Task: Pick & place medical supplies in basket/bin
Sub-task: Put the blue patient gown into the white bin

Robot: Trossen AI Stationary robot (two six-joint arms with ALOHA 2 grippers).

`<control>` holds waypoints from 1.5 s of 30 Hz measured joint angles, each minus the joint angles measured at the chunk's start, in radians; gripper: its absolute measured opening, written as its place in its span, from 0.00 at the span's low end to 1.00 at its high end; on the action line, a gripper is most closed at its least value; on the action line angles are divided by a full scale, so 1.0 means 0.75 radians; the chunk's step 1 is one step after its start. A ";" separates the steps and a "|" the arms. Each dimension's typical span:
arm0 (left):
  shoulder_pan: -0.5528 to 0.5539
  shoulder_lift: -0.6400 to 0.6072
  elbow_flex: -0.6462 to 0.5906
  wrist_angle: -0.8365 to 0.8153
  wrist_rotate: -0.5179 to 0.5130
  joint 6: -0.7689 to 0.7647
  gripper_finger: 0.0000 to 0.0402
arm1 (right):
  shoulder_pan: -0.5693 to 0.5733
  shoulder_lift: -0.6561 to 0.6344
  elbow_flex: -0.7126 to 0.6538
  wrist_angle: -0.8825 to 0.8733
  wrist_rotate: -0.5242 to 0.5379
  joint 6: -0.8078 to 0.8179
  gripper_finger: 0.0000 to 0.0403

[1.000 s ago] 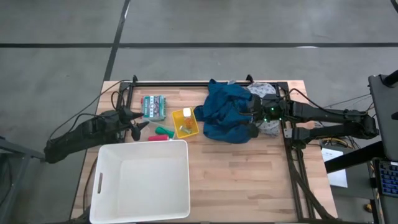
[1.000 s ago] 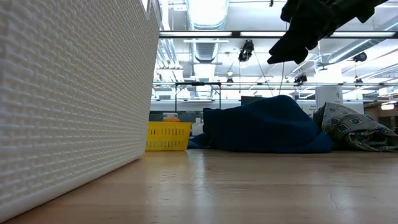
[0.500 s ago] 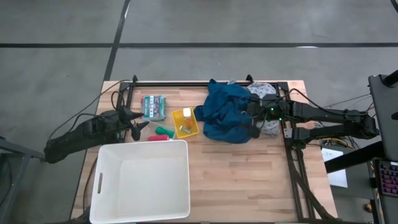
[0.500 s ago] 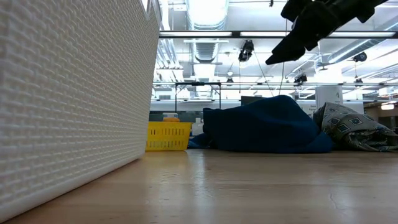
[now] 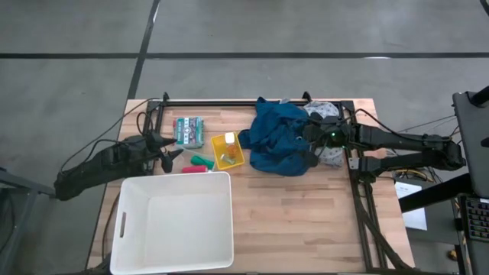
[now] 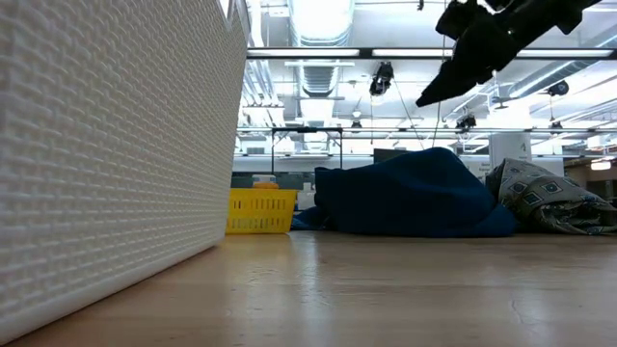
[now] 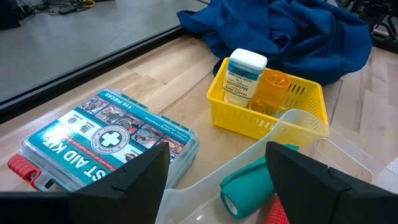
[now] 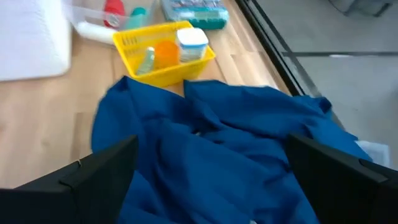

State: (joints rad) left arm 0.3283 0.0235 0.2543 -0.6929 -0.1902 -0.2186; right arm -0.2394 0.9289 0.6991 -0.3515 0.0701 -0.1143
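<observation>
Blue garment (image 5: pixel 276 137): heaped on the wooden surface (image 5: pixel 306 214), just beside the yellow basket (image 5: pixel 228 151); a grey speckled cloth (image 6: pixel 551 207) lies against its far side from the basket
White tub (image 5: pixel 174 221): near the yellow basket; nothing visible inside
Yellow basket contents: a white bottle (image 7: pixel 244 76) and an orange bottle (image 7: pixel 272 87), both upright
Small items: a green roll (image 7: pixel 249 185) and a red item (image 5: pixel 188 169) in a clear tray (image 7: pixel 298 146), between the yellow basket and the tub
First aid kit (image 7: pixel 106 140): flat, beside the yellow basket
Right gripper (image 5: pixel 309 140): above the garment, clear of it; fingers spread wide, holding nothing
Left gripper (image 5: pixel 173 154): raised, by the clear tray, near the yellow basket; fingers partly apart, holding nothing
</observation>
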 joint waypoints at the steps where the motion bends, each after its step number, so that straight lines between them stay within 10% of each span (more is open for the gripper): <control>1: 0.000 0.000 0.000 0.000 0.000 0.000 0.68 | 0.000 0.007 0.000 -0.013 0.016 -0.011 0.99; 18: 0.000 0.000 0.000 0.000 -0.001 0.000 0.68 | 0.002 0.392 -0.029 -0.170 0.033 -0.089 0.99; 30: 0.000 0.000 0.000 0.000 0.000 0.000 0.68 | -0.003 0.439 0.018 0.088 0.424 -0.438 0.99; 45: 0.000 0.000 0.000 0.000 0.000 0.000 0.68 | -0.241 0.526 0.018 0.404 0.410 -0.565 0.99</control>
State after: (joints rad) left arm 0.3283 0.0231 0.2543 -0.6926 -0.1905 -0.2184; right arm -0.4199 1.3233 0.7128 -0.0484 0.3777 -0.5378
